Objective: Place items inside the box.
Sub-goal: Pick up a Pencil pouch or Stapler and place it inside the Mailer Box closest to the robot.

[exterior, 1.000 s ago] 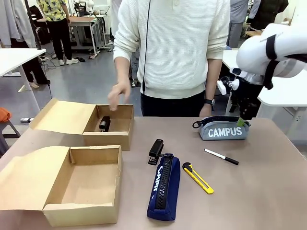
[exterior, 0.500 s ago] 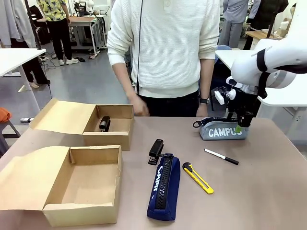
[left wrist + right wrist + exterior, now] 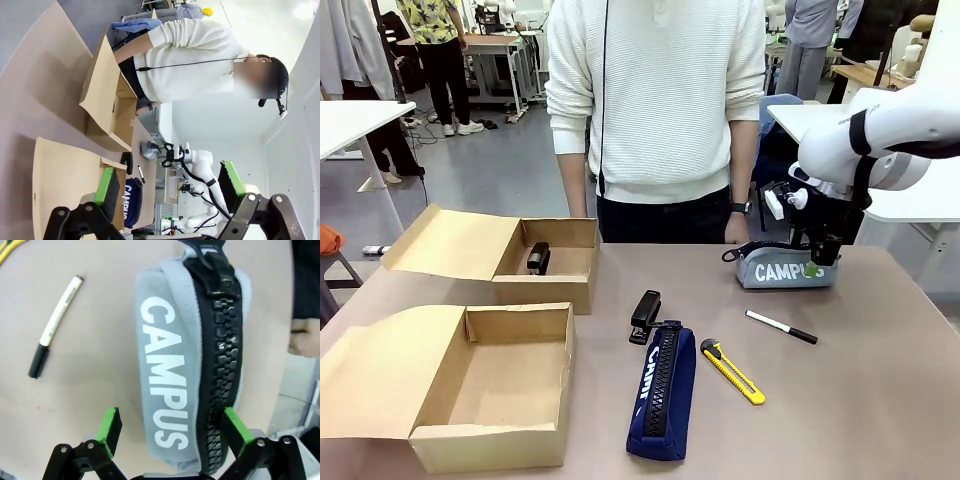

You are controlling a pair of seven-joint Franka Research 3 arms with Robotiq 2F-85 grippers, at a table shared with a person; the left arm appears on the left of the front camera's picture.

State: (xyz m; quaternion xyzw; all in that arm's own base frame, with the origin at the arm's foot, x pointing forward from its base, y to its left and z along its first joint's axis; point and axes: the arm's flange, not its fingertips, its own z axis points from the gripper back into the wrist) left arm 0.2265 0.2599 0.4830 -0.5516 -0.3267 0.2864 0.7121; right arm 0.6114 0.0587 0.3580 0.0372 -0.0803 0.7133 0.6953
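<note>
1. One stapler (image 3: pixel 538 258) lies in the far box (image 3: pixel 545 293), beyond and to the left of the navy pencil case (image 3: pixel 661 392). The near box (image 3: pixel 490 445), left of that case, looks empty.
2. Five items are out on the bench (image 3: pixel 880 400), so most of the job seems left to do. A second stapler (image 3: pixel 645 316) sits just beside the navy case's far end and a knife (image 3: pixel 732 371) just right of it. The marker (image 3: pixel 781 327) is further right, and the grey pencil case (image 3: pixel 780 270) is beyond that.
3. The right fingers (image 3: pixel 111 426) are spread wide, straddling one end of the grey case and not yet clenched on it.
4. The left fingers (image 3: pixel 106 185) are released, holding nothing.
5. The right fingers cover the end of the grey case's print in the front view. The far box's front wall hides part of its floor, so I cannot tell whether anything else is inside.
</note>
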